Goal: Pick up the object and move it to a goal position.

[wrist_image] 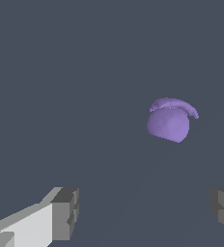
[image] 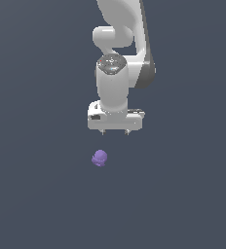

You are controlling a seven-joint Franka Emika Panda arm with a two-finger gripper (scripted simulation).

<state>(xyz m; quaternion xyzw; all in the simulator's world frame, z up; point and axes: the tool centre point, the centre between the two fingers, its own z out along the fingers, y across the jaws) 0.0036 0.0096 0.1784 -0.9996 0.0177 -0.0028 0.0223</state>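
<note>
The object is a small purple lumpy blob (image: pixel 100 158) lying on the flat dark grey floor. It also shows in the wrist view (wrist_image: pixel 169 121), with a small curved lip on one side. My gripper (image: pixel 115 132) hangs from the white arm, pointing down, above the blob and a little toward the exterior view's right. Its jaws are wide apart and empty. In the wrist view the two fingertips (wrist_image: pixel 65 213) show at the frame's edge with open floor between them; the blob lies ahead of them, apart from both.
A plain dark grey floor (image: pixel 183 204) fills both views. The white arm (image: pixel 120 44) rises out of the exterior view's top. No goal marker shows.
</note>
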